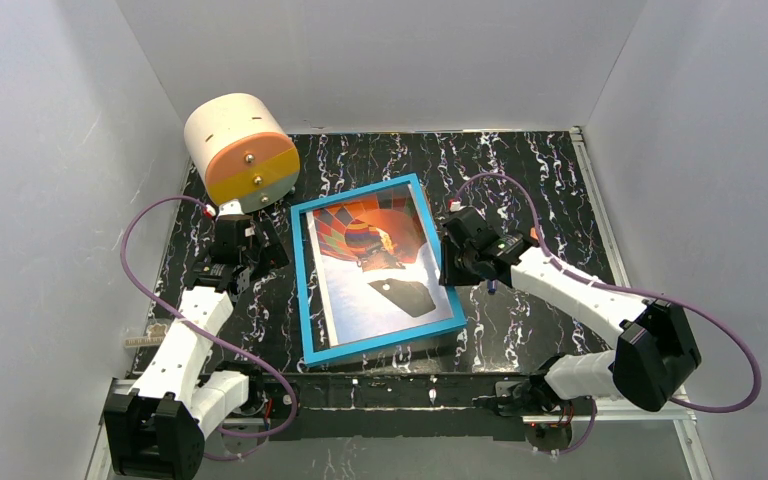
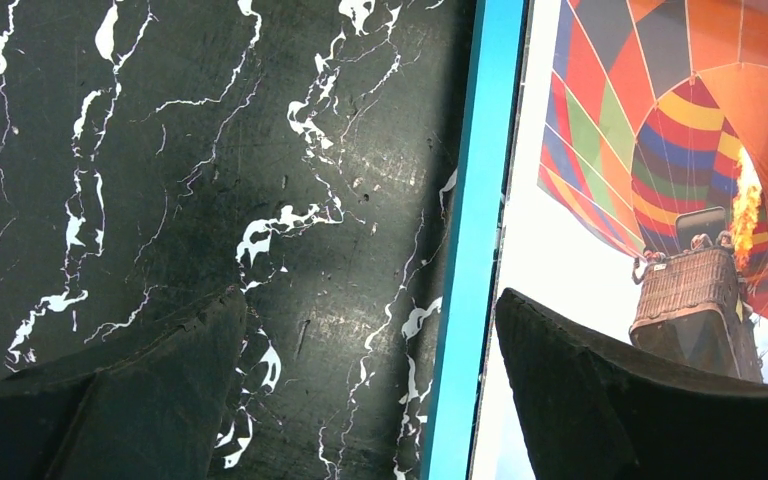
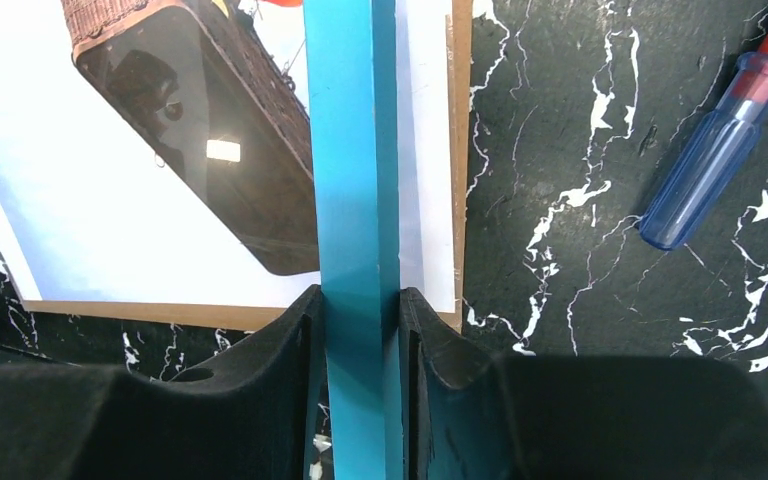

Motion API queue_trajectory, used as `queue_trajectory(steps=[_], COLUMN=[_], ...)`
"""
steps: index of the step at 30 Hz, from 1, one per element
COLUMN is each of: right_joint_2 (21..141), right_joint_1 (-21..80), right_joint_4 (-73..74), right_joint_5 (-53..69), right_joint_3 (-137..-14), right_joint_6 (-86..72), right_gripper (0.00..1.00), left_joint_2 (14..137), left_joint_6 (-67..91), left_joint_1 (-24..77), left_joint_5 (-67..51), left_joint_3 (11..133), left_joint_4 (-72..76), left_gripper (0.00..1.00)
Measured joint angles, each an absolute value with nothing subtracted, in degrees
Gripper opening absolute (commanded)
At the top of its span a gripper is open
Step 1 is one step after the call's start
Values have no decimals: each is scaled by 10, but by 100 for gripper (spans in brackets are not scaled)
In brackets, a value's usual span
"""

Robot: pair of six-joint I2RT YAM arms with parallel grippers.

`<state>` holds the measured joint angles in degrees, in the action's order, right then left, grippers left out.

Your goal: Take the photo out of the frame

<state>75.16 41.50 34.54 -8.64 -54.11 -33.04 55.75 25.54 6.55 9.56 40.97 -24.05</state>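
The bright blue frame lies in the middle of the black marbled table, with the hot-air-balloon photo showing inside it. My right gripper is shut on the frame's right bar. In the right wrist view that bar stands above the photo, which lies on a brown backing board and sticks out to the bar's right. My left gripper is open at the frame's left bar. One finger is over the table, the other over the photo.
A white cylinder with an orange and yellow face sits at the back left, close behind the left gripper. A blue and red pen-like tool lies on the table right of the frame. White walls close in the table on three sides.
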Motion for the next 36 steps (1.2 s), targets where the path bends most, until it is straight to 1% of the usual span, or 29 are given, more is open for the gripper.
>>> queue_trajectory(steps=[8, 19, 24, 36], right_joint_2=[758, 875, 900, 999], right_joint_1=[454, 539, 552, 578], right_joint_4=[339, 301, 296, 286], right_joint_5=[-87, -99, -106, -97], right_joint_3=[-541, -564, -582, -649], right_joint_6=[-371, -457, -502, -535], right_gripper=[1, 1, 1, 1], left_joint_2=[557, 558, 559, 570], left_joint_6=[256, 256, 256, 256], left_joint_1=[65, 65, 65, 65], left_joint_5=[102, 105, 105, 105], left_joint_3=[410, 410, 410, 410], left_joint_4=[-241, -241, -240, -239], left_gripper=[94, 94, 94, 94])
